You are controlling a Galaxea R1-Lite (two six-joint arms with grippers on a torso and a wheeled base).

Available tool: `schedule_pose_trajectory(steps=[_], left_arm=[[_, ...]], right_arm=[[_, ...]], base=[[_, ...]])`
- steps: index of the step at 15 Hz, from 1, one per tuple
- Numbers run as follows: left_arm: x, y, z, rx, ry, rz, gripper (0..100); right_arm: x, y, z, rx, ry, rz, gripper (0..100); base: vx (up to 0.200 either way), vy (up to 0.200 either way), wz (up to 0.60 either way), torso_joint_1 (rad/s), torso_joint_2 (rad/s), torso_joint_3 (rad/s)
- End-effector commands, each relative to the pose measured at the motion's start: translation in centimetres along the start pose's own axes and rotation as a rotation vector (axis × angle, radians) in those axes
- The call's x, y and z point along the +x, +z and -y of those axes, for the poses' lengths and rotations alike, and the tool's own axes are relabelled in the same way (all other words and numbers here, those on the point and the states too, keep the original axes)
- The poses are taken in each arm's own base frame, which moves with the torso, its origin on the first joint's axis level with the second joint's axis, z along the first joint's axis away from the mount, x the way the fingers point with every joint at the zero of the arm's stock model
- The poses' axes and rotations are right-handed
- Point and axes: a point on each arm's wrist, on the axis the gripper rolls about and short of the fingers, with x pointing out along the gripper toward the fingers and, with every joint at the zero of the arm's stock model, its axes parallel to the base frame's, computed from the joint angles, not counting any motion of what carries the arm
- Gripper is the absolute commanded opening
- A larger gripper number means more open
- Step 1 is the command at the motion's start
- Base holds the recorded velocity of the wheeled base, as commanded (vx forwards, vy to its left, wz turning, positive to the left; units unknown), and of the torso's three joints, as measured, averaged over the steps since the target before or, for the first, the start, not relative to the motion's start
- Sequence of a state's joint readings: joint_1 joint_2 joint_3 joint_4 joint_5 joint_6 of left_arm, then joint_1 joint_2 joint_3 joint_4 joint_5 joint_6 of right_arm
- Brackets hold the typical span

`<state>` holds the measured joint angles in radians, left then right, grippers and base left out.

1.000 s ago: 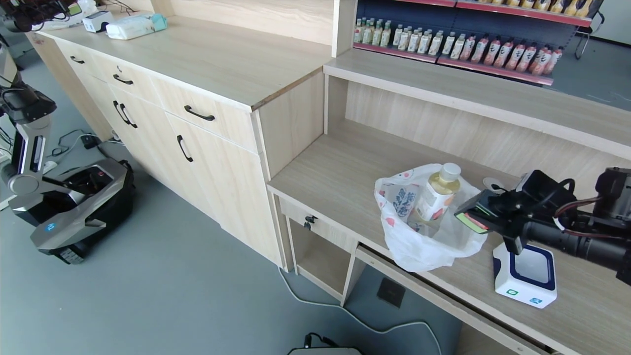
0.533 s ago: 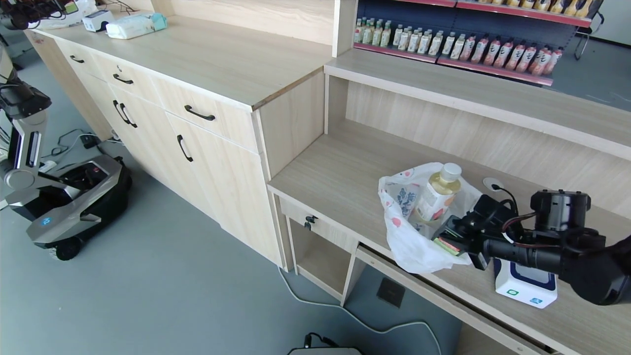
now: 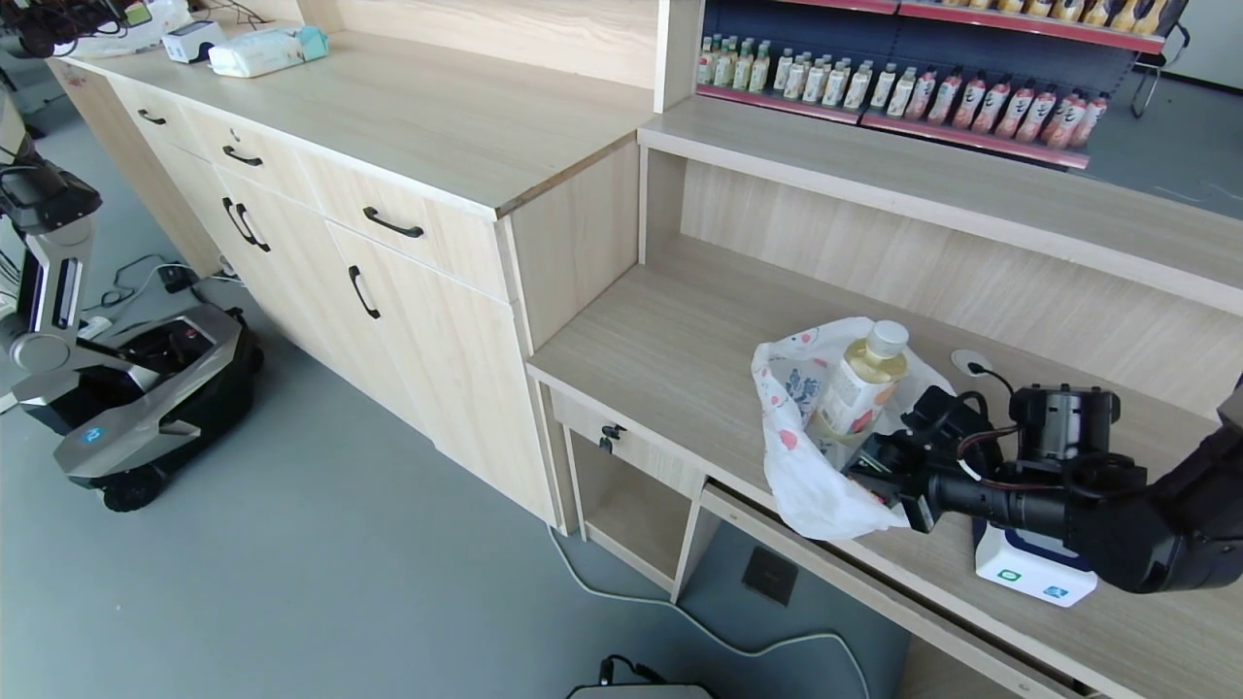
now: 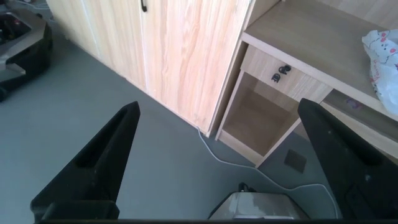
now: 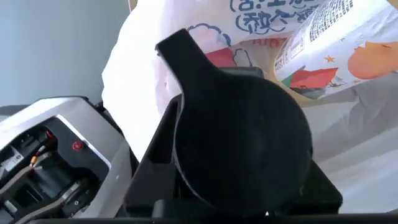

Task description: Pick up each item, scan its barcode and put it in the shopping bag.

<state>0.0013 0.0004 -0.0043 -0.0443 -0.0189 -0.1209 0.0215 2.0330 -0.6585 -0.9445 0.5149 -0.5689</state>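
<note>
A white printed shopping bag [image 3: 811,485] stands open on the low wooden counter [image 3: 680,340], with a pale yellow bottle [image 3: 859,388] upright inside it. My right gripper [image 3: 874,464] reaches into the bag's mouth beside the bottle, shut on a flat green and red pack. The bag hides most of the pack. In the right wrist view a red edge of the pack [image 5: 217,59] shows at the gripper's tip, against the bag [image 5: 140,68] and the bottle's label [image 5: 336,43]. My left gripper [image 4: 217,162] hangs open over the grey floor, left of the counter, holding nothing.
A white and blue barcode scanner [image 3: 1034,573] sits on the counter under my right arm. A tall cabinet with drawers [image 3: 388,223] adjoins the counter on the left. Another wheeled robot [image 3: 126,388] stands on the floor. A cable [image 3: 680,612] trails below the counter.
My right gripper has carried the green and red pack almost straight down into the bag's mouth. The bag's rim has shifted slightly.
</note>
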Motion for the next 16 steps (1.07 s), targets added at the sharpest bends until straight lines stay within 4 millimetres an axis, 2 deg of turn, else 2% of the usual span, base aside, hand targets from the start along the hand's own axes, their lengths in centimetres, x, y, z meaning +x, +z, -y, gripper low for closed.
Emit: schedule_pose_trajectory(steps=[1,3,9,14,15,16], left_arm=[[0.0,0.0,0.0,0.0,-0.001,0.001,100],[0.0,0.0,0.0,0.0,0.001,0.001,100],[0.0,0.0,0.0,0.0,0.001,0.001,100],[0.0,0.0,0.0,0.0,0.001,0.001,100],[0.0,0.0,0.0,0.0,-0.001,0.001,100],[0.0,0.0,0.0,0.0,-0.001,-0.001,100]], right_arm=[[1.0,0.0,0.8,0.047,-0.015,0.024,0],[1.6,0.3,1.6,0.103,-0.034,0.05,0],[2.1,-0.9,1.4,0.121,-0.026,0.021,0],[2.1,-0.9,1.4,0.125,-0.024,0.018,0],[2.1,-0.9,1.4,0.128,-0.022,0.014,100],[1.8,-0.8,1.4,0.13,-0.024,0.015,100]], base=[[0.0,0.0,0.0,0.0,0.0,0.0],[0.0,0.0,0.0,0.0,0.0,0.0],[0.0,0.0,0.0,0.0,0.0,0.0],[0.0,0.0,0.0,0.0,0.0,0.0],[0.0,0.0,0.0,0.0,0.0,0.0],[0.0,0.0,0.0,0.0,0.0,0.0]])
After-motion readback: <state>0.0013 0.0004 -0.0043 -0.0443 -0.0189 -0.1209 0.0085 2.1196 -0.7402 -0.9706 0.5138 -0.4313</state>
